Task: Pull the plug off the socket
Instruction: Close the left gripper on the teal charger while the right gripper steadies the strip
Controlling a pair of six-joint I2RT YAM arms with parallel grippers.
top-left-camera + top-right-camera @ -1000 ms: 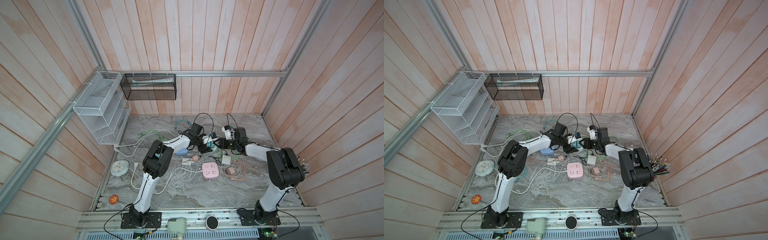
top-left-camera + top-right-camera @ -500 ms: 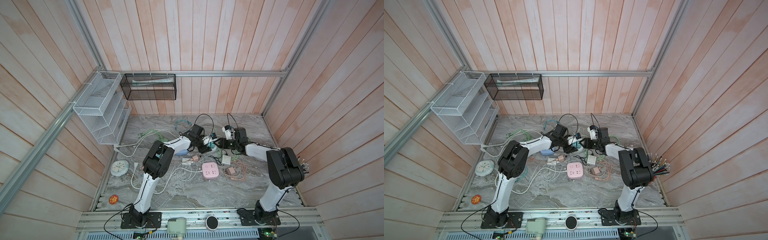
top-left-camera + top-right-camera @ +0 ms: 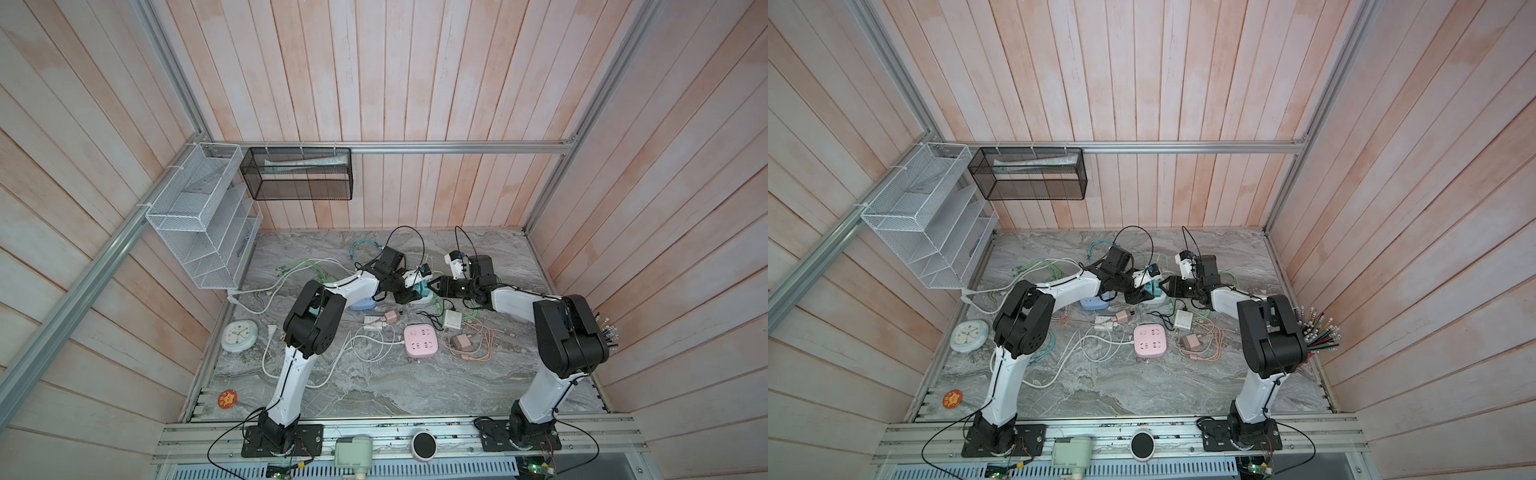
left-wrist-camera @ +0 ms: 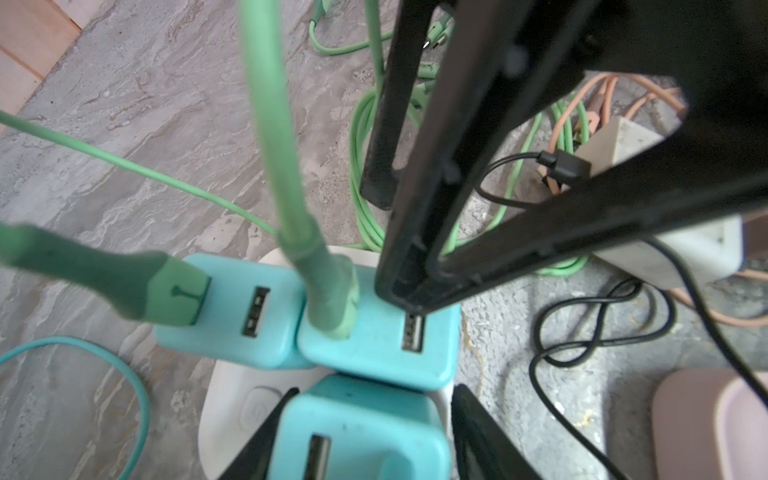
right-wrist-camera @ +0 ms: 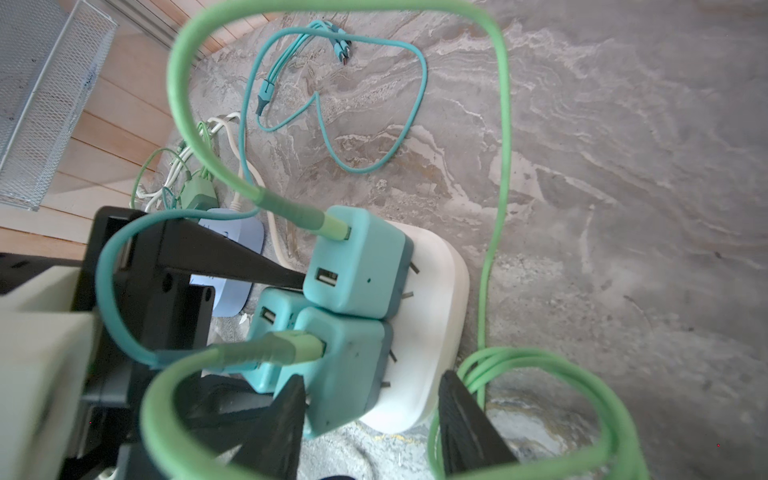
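Marble tabletop (image 3: 374,386), wood-panelled cell, leads everywhere. White socket (image 4: 224,386) lies loose in the clutter with three teal plugs in it, and both arms meet over it.

left jaws: straddling the teal-cabled plug (image 4: 361,428), one finger (image 4: 262,440) each side, gap set to about its width. The fingers look at or just off its flanks, and I can't tell if they're actually biting. The plug sits centred between them, deep in the gap, USB face toward the wrist.

right jaws: partly open, held over the socket's end with a cabled plug (image 5: 345,374) in the span. One finger (image 5: 286,415) is against that plug, the other (image 5: 469,419) off the socket's far side. Reads as readying a brace: a loose socket would otherwise lift with the pull.

The other two plugs carry green leads (image 4: 274,124) arching up beyond the left jaws, and the target has a teal one. Third plug (image 4: 232,311) sits beyond the left jaws and outside the right jaws.

Prongs (image 5: 409,295) show under the green-cabled ones, so seating looks shallow there. The target's prongs are hidden.
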